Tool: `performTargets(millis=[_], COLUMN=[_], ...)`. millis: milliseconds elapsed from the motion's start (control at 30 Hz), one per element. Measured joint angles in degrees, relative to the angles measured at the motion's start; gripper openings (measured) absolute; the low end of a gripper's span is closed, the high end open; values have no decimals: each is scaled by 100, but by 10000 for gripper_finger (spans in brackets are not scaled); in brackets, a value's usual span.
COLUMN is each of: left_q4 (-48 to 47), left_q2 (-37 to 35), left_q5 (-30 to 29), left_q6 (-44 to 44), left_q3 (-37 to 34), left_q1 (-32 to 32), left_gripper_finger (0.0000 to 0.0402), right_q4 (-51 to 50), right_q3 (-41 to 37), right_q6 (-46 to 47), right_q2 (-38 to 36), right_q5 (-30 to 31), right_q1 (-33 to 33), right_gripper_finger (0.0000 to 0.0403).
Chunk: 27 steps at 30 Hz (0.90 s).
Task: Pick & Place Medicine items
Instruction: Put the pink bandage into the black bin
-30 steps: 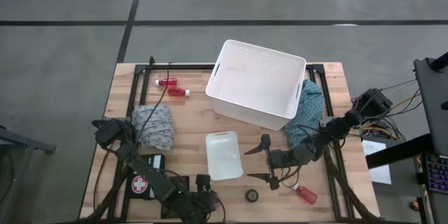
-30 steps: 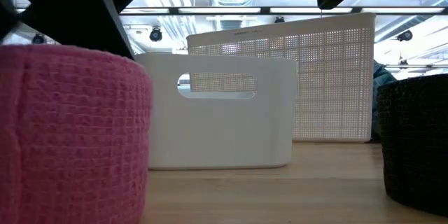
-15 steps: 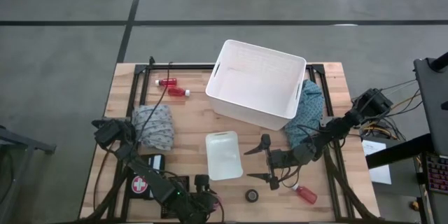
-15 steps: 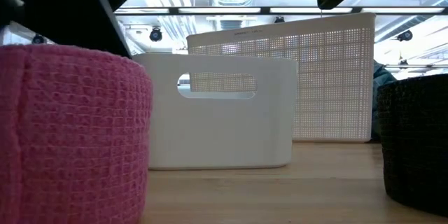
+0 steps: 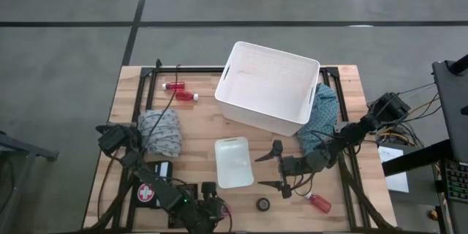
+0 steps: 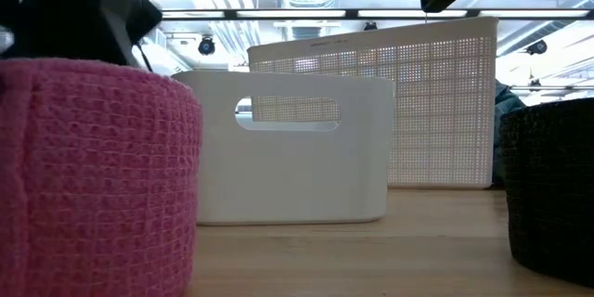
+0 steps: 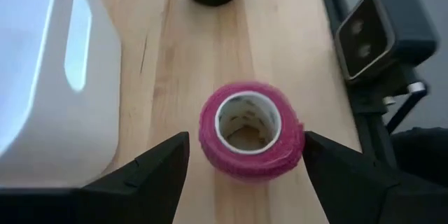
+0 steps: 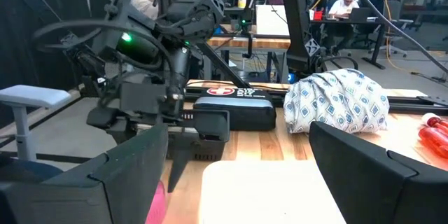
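Observation:
A pink tape roll stands on end on the wood near the table's front edge, also seen close up in the low view. My left gripper is open, one finger on each side of the roll; in the high view it sits at the front edge. A dark tape roll and one red bottle lie to the right of it. Two more red bottles lie at the far left. My right gripper hangs open beside the small white container.
The big white basket stands at the far middle. Patterned cloths lie at the left and right. A black first-aid pouch sits at the near left. A camera block is mounted at the table's front edge.
My left gripper has rolled a little about its own line and sunk slightly over the pink roll. The roll has stayed where it was.

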Motion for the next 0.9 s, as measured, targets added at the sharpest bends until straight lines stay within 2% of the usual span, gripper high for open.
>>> performTargets(millis=[900], left_q4=[882], left_q2=[4], left_q5=[55], left_q6=[226], left_q3=[-428], left_q1=[37], left_gripper_finger=[281], right_q4=[0], right_q3=[0], right_q6=[0], right_q2=[-2], right_q5=[0], right_q1=[-2], right_gripper_finger=[341])
